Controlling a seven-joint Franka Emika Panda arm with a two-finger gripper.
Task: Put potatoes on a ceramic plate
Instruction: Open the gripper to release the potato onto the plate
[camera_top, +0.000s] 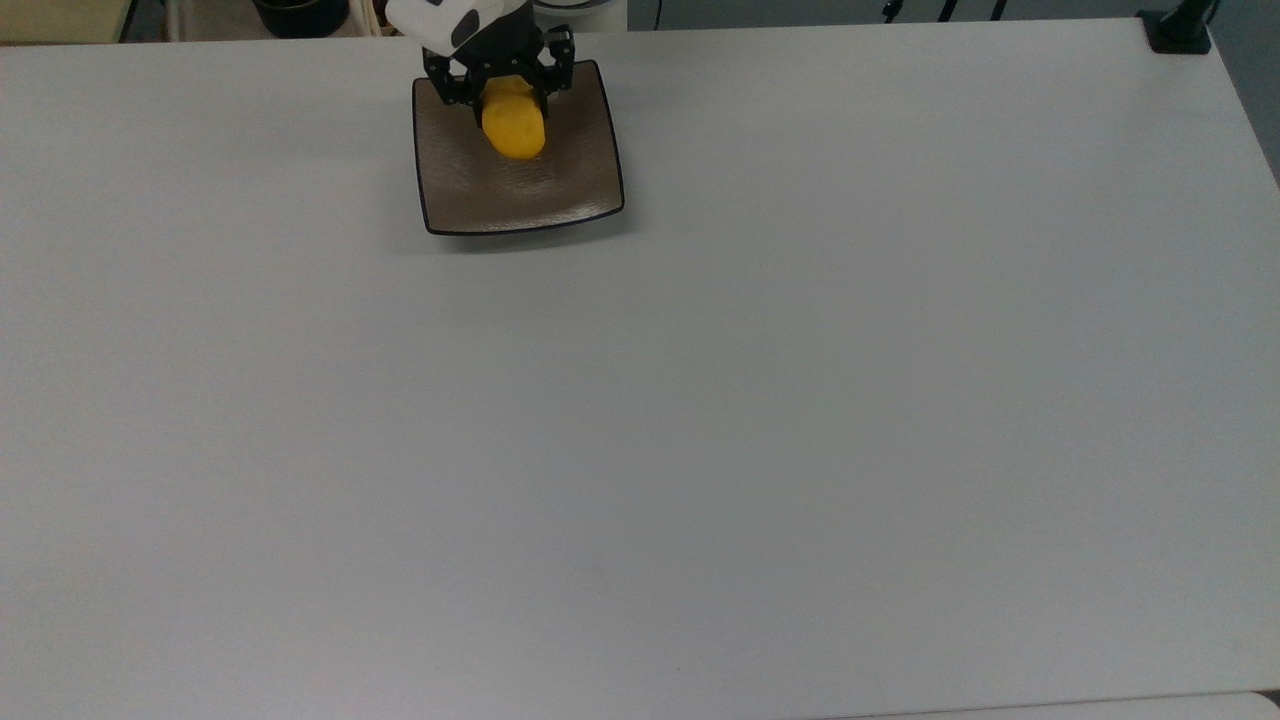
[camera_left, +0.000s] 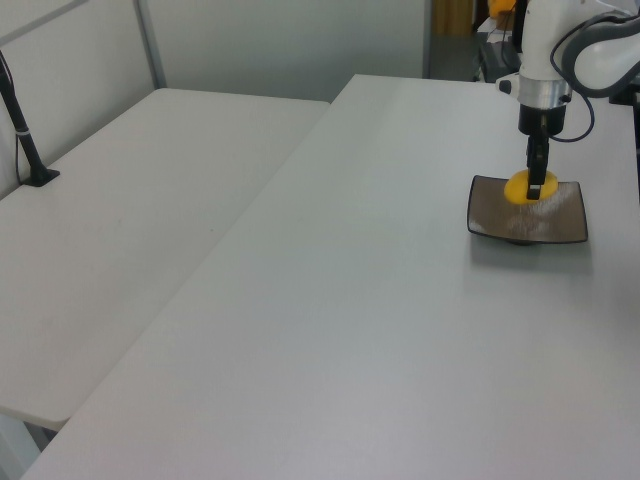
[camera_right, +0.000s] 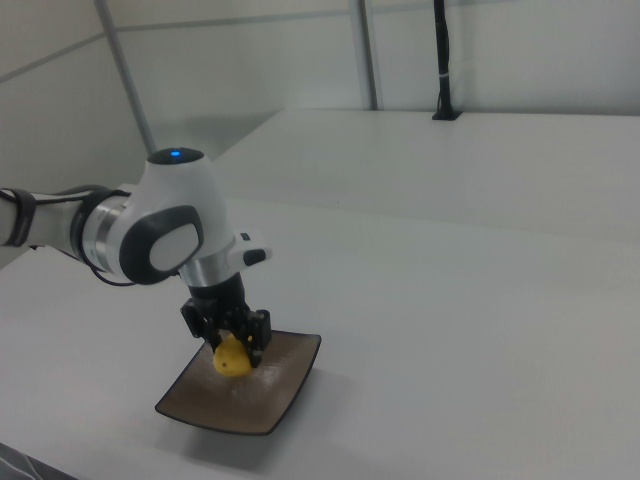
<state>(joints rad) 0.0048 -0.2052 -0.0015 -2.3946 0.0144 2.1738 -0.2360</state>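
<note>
Potato (camera_top: 514, 132) held between the jaws of the gripper (camera_top: 510, 95), low over the plate (camera_top: 560, 190), toward its far half in the top view. Contact with the plate cannot be told; in the right view the potato (camera_right: 232, 361) sits at or just above the glaze. Carry judged done. Left: release, then a lift clear. Plate rests on the surface (camera_top: 700, 420), below the jaws.

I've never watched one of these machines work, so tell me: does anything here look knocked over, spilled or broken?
Nothing stands out. The ceramic plate sits flat and whole on the white table, and the gripper holds the potato low over the plate, its jaws closed on it. No spill or damage shows.
</note>
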